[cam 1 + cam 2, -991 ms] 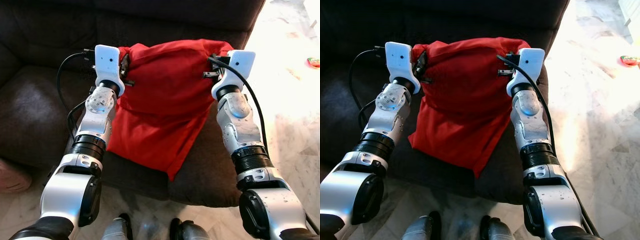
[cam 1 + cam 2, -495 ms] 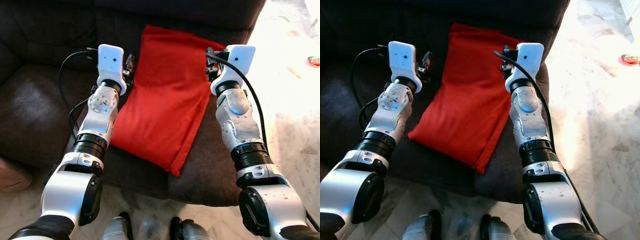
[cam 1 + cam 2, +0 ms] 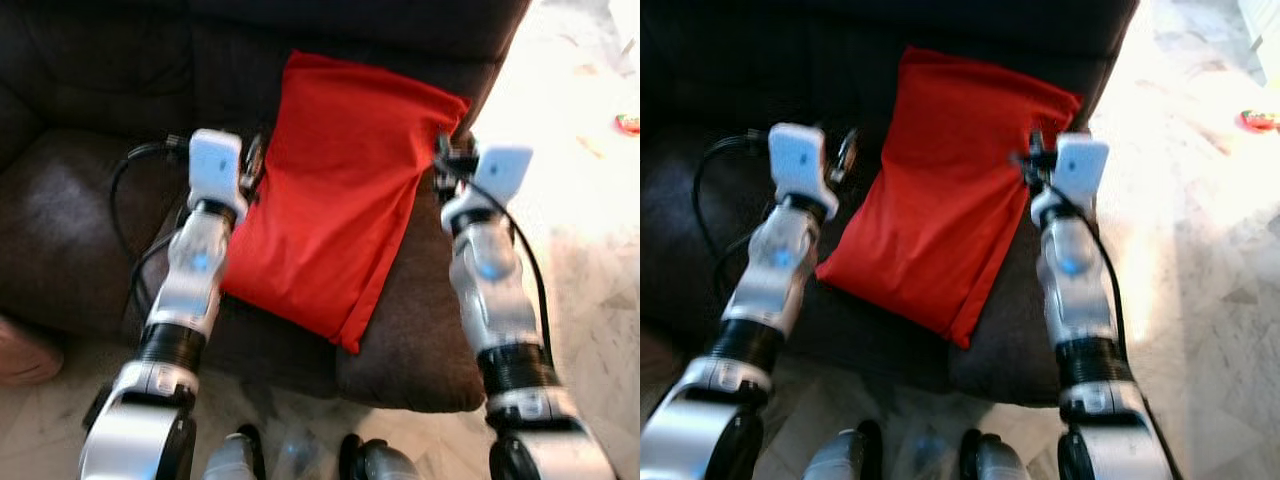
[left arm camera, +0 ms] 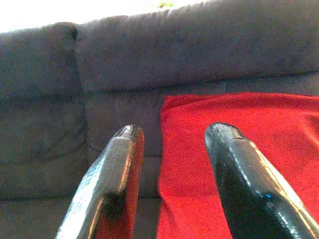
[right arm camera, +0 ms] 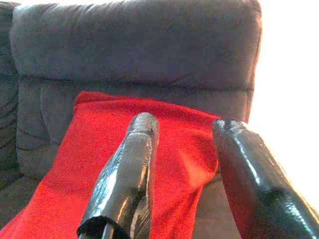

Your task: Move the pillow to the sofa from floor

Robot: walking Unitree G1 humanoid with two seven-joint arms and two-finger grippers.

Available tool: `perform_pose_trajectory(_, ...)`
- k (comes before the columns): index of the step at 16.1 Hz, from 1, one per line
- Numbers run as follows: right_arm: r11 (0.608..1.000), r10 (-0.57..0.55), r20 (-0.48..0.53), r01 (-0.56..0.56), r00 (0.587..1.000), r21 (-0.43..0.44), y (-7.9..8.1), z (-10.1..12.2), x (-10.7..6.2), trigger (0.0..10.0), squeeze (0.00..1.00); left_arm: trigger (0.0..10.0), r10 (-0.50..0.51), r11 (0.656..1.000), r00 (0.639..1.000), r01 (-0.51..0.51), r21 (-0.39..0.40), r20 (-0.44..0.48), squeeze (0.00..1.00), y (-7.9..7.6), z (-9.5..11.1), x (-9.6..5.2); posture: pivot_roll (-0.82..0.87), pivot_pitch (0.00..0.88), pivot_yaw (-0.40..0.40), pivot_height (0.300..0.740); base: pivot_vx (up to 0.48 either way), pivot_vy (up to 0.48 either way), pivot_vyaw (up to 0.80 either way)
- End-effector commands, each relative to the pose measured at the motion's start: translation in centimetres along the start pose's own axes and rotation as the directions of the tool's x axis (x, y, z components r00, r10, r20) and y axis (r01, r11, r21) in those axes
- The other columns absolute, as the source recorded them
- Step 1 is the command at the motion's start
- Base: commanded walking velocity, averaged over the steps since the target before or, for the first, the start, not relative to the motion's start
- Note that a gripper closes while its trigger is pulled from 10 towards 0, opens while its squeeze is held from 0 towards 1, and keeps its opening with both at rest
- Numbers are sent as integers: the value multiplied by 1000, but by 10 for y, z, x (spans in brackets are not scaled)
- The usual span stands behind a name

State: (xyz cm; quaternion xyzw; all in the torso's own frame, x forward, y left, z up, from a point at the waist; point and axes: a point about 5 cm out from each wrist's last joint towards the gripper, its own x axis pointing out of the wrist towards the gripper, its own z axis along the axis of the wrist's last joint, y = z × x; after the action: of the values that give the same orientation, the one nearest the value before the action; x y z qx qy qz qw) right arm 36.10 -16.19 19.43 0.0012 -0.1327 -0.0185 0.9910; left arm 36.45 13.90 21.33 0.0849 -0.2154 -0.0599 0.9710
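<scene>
Pillow (image 3: pixel 340 190) on sofa (image 3: pixel 80 200), between parted grippers

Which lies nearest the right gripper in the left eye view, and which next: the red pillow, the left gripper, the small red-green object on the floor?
1. Red pillow, just beside the right gripper, on the sofa seat.
2. Small red-green object, on the floor to the right.
3. Left gripper, across the pillow.

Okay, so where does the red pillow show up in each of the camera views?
Left eye view: red pillow in the centre, between both arms.
Right eye view: pillow centre.
Left wrist view: lower right, beyond the black fingers.
Right wrist view: lower centre, behind the fingers.
Shared landmark: the dark sofa backrest.
</scene>
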Motion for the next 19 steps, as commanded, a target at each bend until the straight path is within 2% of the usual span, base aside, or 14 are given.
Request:
perform_pose_trajectory(1,1000,-2,49,1,999,7,-1,6,-7,10000,0,10000,-2,999,999,0,40,54,0,-1,6,-9,32,140,-48,740,0,0,0)
perform_pose_trajectory(2,1000,8,47,-7,999,-22,-4,-2,-20,10000,0,10000,19,1000,999,-19,19,30,0,1,-3,-26,33,132,-42,740,0,0,0)
perform_pose_trajectory(3,999,12,25,-11,1000,-53,-8,-10,-29,10000,0,10000,42,999,999,-42,4,-17,0,4,-14,-37,25,121,-40,740,0,0,0)
perform_pose_trajectory(5,998,3,11,-2,1000,-56,-10,-13,-31,10000,0,10000,56,998,997,-56,-3,-44,0,6,-19,-40,25,121,-40,740,0,0,0)
perform_pose_trajectory(6,998,-38,-9,38,999,-41,-21,-20,-37,10000,0,10000,76,997,993,-77,-8,-86,0,11,-30,-46,15,111,-39,740,0,0,0)
perform_pose_trajectory(8,997,-70,-129,67,989,-28,-34,-51,-51,10000,0,10000,82,997,976,-78,29,-204,0,15,-57,-57,14,87,-39,740,0,0,0)
perform_pose_trajectory(9,997,-74,-142,70,987,-30,-35,-53,-53,10000,0,10000,84,996,971,-80,30,-223,0,15,-60,-60,14,87,-39,740,0,0,0)
perform_pose_trajectory(10,995,-95,-249,83,964,-61,-43,-81,-64,10000,0,10000,79,996,939,-86,-6,-335,0,16,-82,-71,24,73,-40,740,0,0,0)
perform_pose_trajectory(11,992,-119,-338,101,934,-71,-50,-102,-76,10000,0,10000,47,998,908,-55,-8,-417,0,14,-99,-82,28,67,-40,740,0,0,0)
perform_pose_trajectory(12,990,-140,-447,114,883,-86,-57,-124,-92,10000,0,10000,27,999,858,-43,-21,-513,0,11,-117,-101,28,65,-40,740,0,0,0)
perform_pose_trajectory(14,991,-133,-525,97,841,-96,-59,-141,-108,10000,0,10000,17,999,811,-33,-17,-585,0,8,-131,-121,27,58,-38,740,0,0,0)
perform_pose_trajectory(16,995,-98,-637,54,765,-89,-58,-166,-136,10000,0,10000,10,999,699,-30,-16,-715,0,5,-156,-158,22,49,-35,740,0,0,0)
perform_pose_trajectory(19,996,-74,-732,10,677,-91,-58,-187,-170,10000,0,10000,-13,998,586,-43,-48,-810,0,1,-173,-195,24,28,-37,740,0,0,0)
